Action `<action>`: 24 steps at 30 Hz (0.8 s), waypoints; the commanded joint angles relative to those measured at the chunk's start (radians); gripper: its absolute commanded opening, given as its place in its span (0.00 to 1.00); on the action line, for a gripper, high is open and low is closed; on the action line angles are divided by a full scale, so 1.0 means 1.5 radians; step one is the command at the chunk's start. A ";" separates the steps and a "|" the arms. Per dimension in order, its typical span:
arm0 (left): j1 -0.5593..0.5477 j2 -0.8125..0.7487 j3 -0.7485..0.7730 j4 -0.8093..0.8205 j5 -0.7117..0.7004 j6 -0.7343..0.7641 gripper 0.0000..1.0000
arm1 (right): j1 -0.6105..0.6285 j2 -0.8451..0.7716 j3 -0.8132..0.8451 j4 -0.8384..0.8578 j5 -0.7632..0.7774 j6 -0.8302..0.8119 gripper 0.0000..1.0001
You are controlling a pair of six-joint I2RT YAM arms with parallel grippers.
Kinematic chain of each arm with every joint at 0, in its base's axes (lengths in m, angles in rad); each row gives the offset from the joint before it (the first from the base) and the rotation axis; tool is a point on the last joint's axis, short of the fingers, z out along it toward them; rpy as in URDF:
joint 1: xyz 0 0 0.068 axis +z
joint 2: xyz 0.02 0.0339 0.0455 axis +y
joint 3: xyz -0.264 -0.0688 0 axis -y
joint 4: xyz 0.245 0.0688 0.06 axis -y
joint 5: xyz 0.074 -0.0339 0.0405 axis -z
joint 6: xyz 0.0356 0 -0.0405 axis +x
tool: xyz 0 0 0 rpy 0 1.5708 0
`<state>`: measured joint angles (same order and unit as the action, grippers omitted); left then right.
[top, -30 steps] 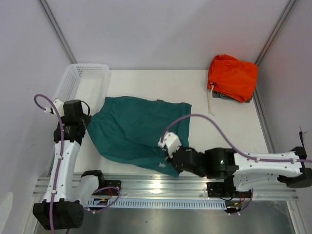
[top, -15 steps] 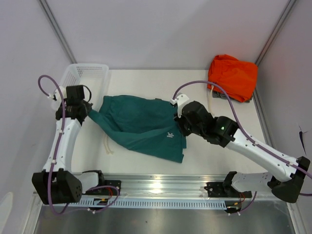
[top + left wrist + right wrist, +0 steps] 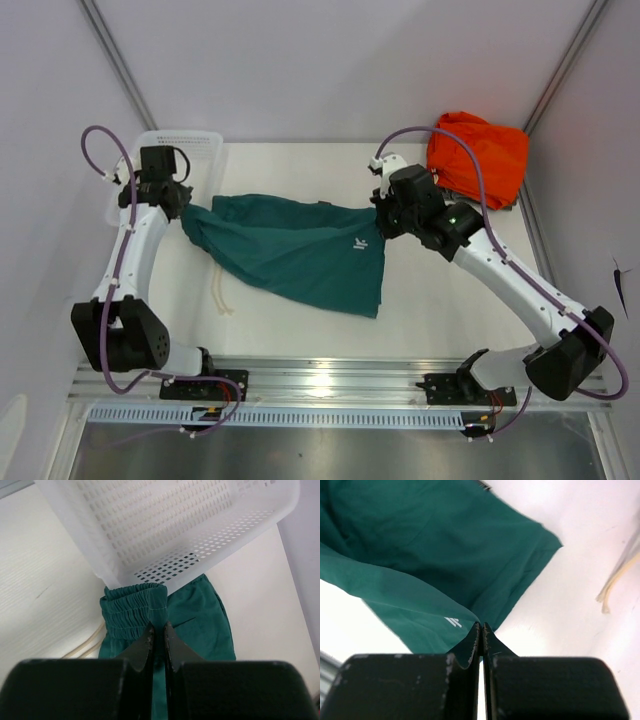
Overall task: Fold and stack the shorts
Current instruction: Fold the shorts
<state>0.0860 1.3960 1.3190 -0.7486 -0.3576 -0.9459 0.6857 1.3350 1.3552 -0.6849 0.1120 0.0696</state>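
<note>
Both claws are on the shorts (image 3: 290,255). The teal-green fabric stretches across the middle of the white surface (image 3: 450,300), from the basket (image 3: 175,150) at the left to a point near the orange garment (image 3: 478,158) in the far right corner.

The left claw (image 3: 185,215) is clamped tight. Its wrist view shows the fingertips (image 3: 149,639) pinching the ruched elastic waistband, which bunches into a narrow gathered neck just under the basket's near rim. The right claw (image 3: 380,228) is pinched closed as well, and its own view shows the tips biting a thin fold of the cloth's edge.

The cloth looks soft and matte, with shallow creases fanning out from each held end. The top edge runs fairly straight between the two claws, while the lower edge sags toward the near side and ends in a squared corner on the right. A small white logo (image 3: 361,247) sits close to the right claw. A cream drawstring (image 3: 222,297) trails loose onto the surface beside the left part of the lower edge.
</note>
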 commanded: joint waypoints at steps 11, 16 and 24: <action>0.002 0.098 0.093 0.018 0.031 -0.086 0.00 | -0.089 0.114 0.071 0.094 -0.009 -0.016 0.00; 0.000 0.114 0.103 0.036 0.027 -0.099 0.00 | -0.105 0.163 0.078 0.115 -0.007 -0.018 0.00; -0.014 0.155 0.116 0.084 0.030 -0.117 0.00 | -0.150 0.235 0.098 0.149 -0.030 -0.016 0.00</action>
<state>0.0776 1.6093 1.4425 -0.7097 -0.3191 -1.0832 0.4847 1.6619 1.4384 -0.5270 0.0811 0.0654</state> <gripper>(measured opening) 0.089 0.008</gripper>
